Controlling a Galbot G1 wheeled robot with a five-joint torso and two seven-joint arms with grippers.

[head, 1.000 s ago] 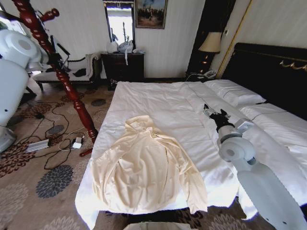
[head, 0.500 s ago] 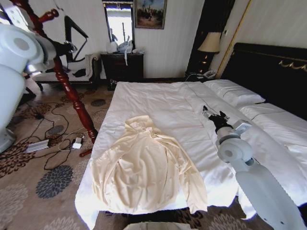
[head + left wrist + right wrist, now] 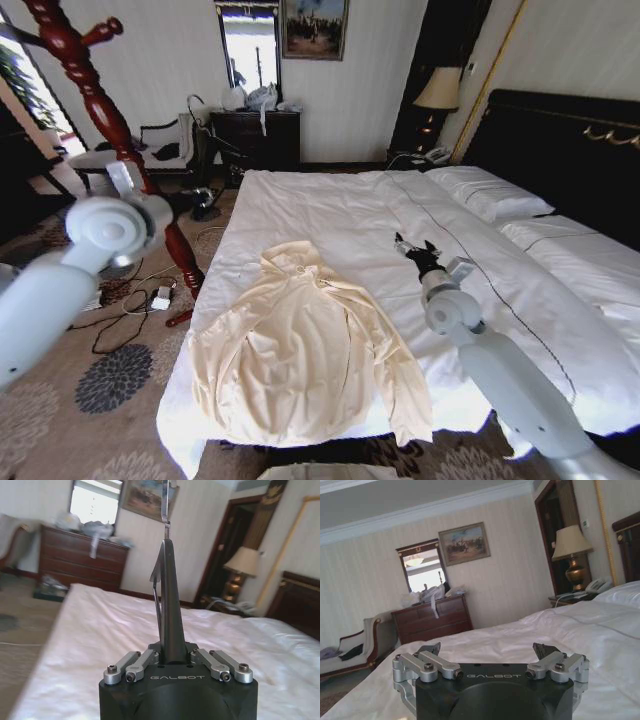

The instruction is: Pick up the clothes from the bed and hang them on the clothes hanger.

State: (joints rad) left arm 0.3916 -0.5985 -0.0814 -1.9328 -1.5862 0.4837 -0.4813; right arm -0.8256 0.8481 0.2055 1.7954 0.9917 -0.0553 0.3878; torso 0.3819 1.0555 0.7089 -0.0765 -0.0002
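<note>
The clothes (image 3: 300, 350), a pale cream garment, lie spread flat on the bed (image 3: 330, 205) near its foot, neck toward the far wall. My right gripper (image 3: 414, 249) hovers open over the white duvet, right of the garment's neck and apart from it. In the right wrist view its fingers (image 3: 543, 650) stand wide apart with nothing between them, above the bed (image 3: 580, 625). My left arm (image 3: 100, 230) is raised left of the bed, in front of the dark-red clothes hanger (image 3: 88, 90). The left gripper (image 3: 167, 542) is shut on a black coat hanger, pointing across the bed (image 3: 100, 630).
Cables and a power strip (image 3: 80, 302) litter the patterned carpet by the stand's base. A dark dresser (image 3: 256, 138) and a bench (image 3: 150, 150) stand at the far wall. A lamp (image 3: 438, 92) and a black headboard (image 3: 570, 150) are at the right.
My left arm has swung down from beside the stand's top toward the bed's left side. The right gripper has moved left across the duvet toward the garment.
</note>
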